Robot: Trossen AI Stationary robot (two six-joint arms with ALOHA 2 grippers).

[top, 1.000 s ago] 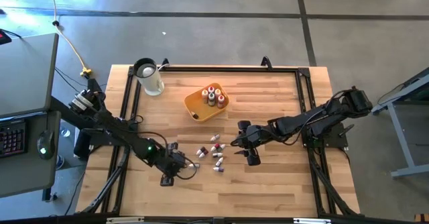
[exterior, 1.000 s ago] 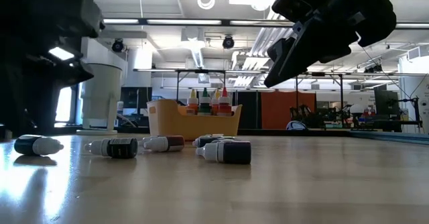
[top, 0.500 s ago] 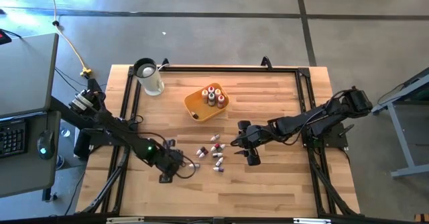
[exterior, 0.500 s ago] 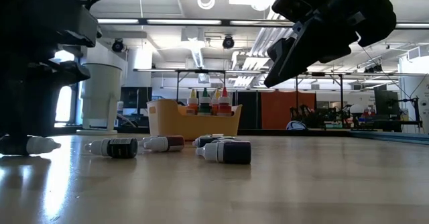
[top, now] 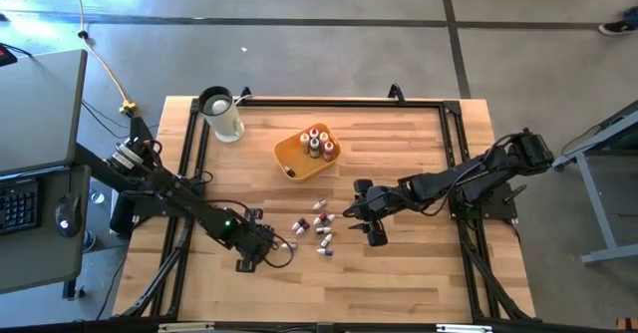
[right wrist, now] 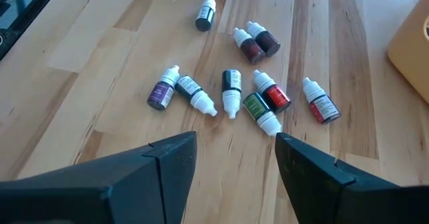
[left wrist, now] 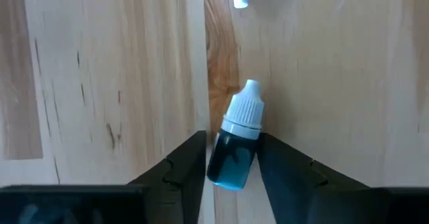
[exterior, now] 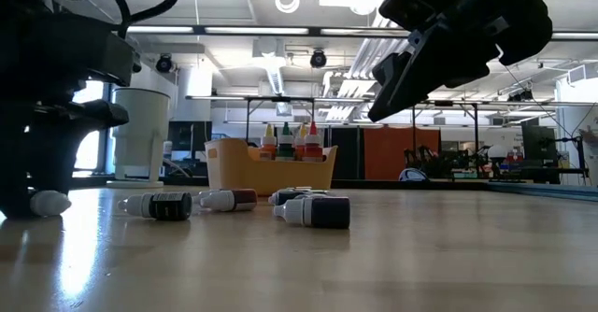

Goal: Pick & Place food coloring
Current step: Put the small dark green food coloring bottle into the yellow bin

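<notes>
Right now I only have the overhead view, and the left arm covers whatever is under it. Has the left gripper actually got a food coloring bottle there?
Observer: Yes. The left wrist view shows a dark blue bottle with a white cap lying flat on the wood between the open fingers of the left gripper.
Operator: And is the right gripper carrying anything?
Observer: No. Its wrist view shows the right gripper spread wide with nothing between its fingers, above nine loose bottles.

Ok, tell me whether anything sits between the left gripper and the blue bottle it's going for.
Nothing visible does. The left gripper already has its fingers on either side of the white-capped blue bottle, lying on the wooden table.
</notes>
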